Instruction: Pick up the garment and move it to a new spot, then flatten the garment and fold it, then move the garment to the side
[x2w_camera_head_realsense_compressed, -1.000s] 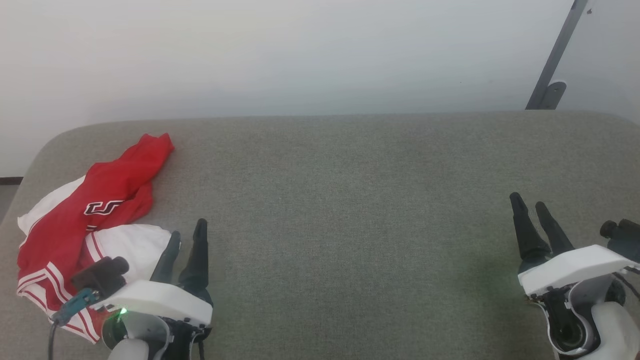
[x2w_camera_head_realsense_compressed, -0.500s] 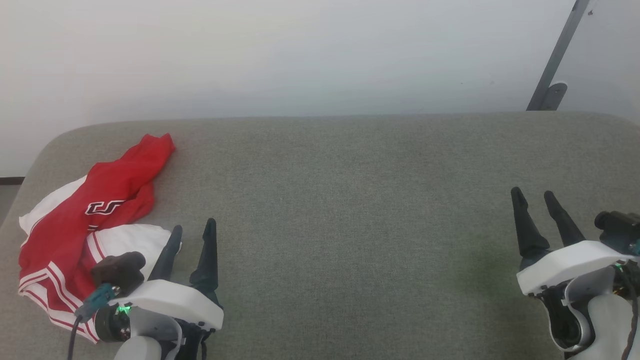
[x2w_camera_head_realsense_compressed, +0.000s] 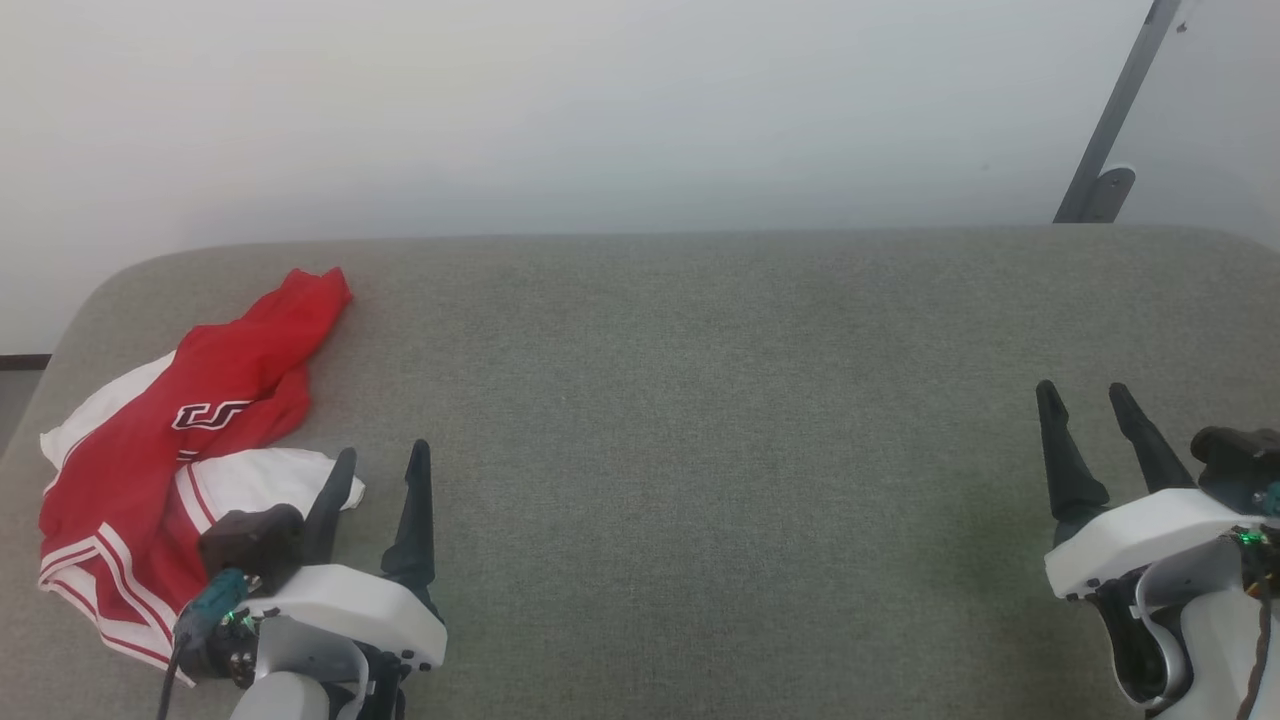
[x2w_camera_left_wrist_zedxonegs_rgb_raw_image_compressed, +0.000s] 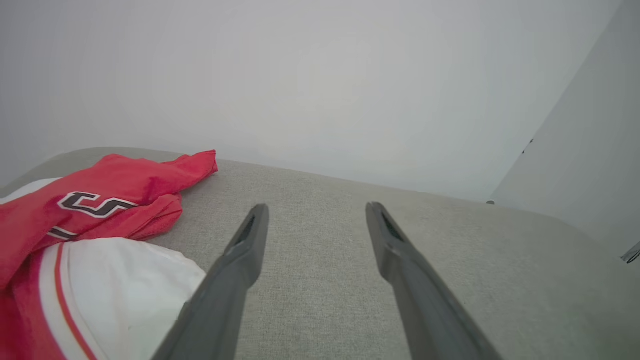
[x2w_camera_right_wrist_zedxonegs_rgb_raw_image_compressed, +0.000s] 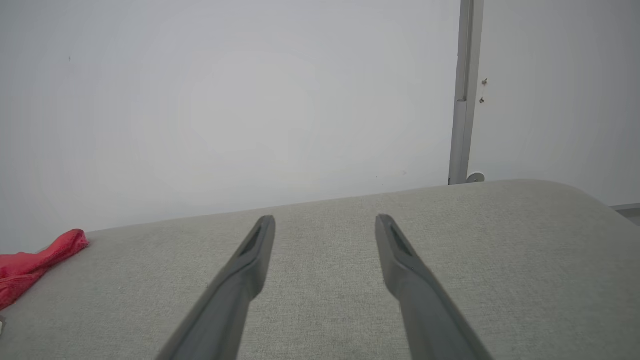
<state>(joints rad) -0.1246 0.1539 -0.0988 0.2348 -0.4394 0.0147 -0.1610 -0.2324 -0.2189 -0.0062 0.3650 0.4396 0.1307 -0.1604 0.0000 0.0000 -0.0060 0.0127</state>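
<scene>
The garment (x2w_camera_head_realsense_compressed: 130, 470) lies crumpled at the left edge of the head view, on the grey fabric-covered tabletop (x2w_camera_head_realsense_compressed: 700, 400). Its red body runs up toward the upper right, a white sleeve sits at its lower right, and striped trim and dark block letters face up. It is neither flattened nor folded.

The left jaws are spread and hold nothing. Their 2 dark fingers (x2w_camera_head_realsense_compressed: 412, 500) rise from the lower left of the head view, just beside the white sleeve. The left-hand finger overlaps the sleeve's edge, and contact cannot be told. In the left wrist view the garment (x2w_camera_left_wrist_zedxonegs_rgb_raw_image_compressed: 100, 195) fills the left side, next to the left finger (x2w_camera_left_wrist_zedxonegs_rgb_raw_image_compressed: 240, 265).

The right jaws are also spread and empty. Their fingers (x2w_camera_head_realsense_compressed: 1065, 460) sit at the lower right, well apart from the garment. In the right wrist view a red tip (x2w_camera_right_wrist_zedxonegs_rgb_raw_image_compressed: 30, 260) shows at the far left edge.
</scene>
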